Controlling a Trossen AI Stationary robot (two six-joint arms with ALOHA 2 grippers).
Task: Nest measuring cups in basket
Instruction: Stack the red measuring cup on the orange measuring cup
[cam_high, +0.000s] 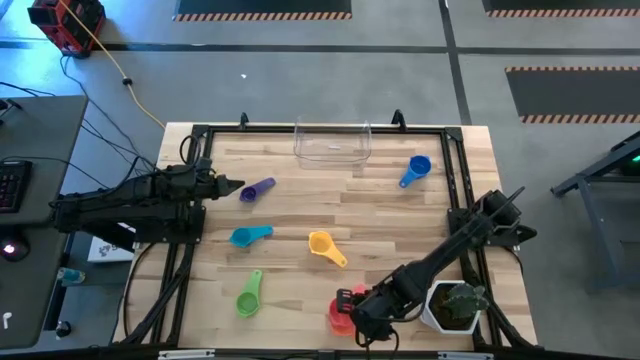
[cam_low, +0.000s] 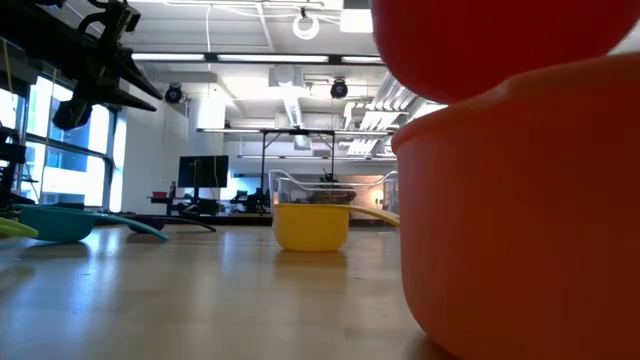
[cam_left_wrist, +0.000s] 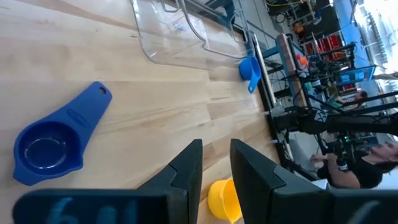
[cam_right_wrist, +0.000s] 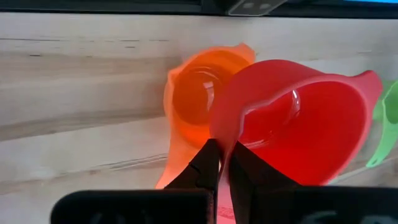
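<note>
My right gripper (cam_right_wrist: 222, 163) is at the table's near edge, shut on the red cup (cam_right_wrist: 298, 130), which sits partly over the orange cup (cam_right_wrist: 196, 99). In the low view the red cup (cam_low: 490, 40) bulges above the orange cup (cam_low: 520, 200). My left gripper (cam_left_wrist: 216, 168) hovers narrowly open at the table's left, just short of the purple cup (cam_high: 258, 190), touching nothing. The light blue cup (cam_high: 250, 236), yellow cup (cam_high: 325, 247), green cup (cam_high: 248, 295) and blue cup (cam_high: 415, 170) lie open side up on the wood. The clear basket (cam_high: 332, 140) stands at the far edge. My right gripper pinches the red cup between its two fingers at the handle's root (cam_right_wrist: 222, 208), where it joins the bowl. The fingers (cam_right_wrist: 208, 165) lie along the handle. The bowl is tilted and overlaps the orange cup's rim (cam_right_wrist: 186, 71); whether the two cups touch I cannot tell.
A white pot with a green plant (cam_high: 455, 305) stands right beside my right arm at the near right corner. A black frame (cam_high: 455, 170) rims the table. Bare wood (cam_high: 330, 205) lies between the cups and the basket. A person (cam_left_wrist: 373, 162) sits beyond the table's right side.
</note>
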